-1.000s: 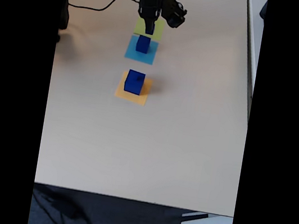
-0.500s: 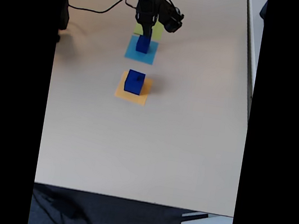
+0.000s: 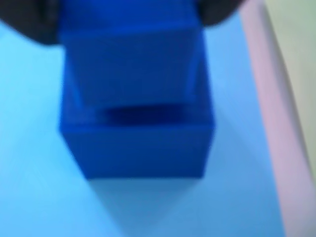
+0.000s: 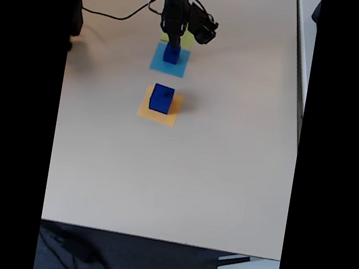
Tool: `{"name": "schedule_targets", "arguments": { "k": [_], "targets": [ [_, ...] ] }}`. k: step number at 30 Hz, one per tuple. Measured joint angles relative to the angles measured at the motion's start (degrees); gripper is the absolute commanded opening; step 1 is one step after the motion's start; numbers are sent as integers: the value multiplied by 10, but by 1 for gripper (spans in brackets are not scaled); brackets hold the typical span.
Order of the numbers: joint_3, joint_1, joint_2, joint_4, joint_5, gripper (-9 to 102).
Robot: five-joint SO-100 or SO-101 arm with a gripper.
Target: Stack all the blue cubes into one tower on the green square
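Note:
A blue cube stands on the flat light-blue square. My gripper is right above it, coming in from the top of the fixed view. Close up in the wrist view the blue cube is blurred, and a slightly narrower blue block seems to rest on it. My gripper is closed on the upper block, with a dark fingertip at each upper corner. A larger blue cube sits on the orange square. The green square lies just behind the gripper, partly hidden; its edge shows at the right.
The beige table stretches wide toward its front edge. The black arm and its cable cross the top left corner. A white edge runs along the table's right side.
The gripper has moved from over the green square down onto the cube on the light-blue square. Neither cube has shifted.

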Motion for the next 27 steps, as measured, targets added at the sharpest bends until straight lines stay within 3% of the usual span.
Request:
{"name": "schedule_targets", "arguments": {
  "k": [27],
  "targets": [
    [12,-1,3,-4,0,4]
  ]
}}
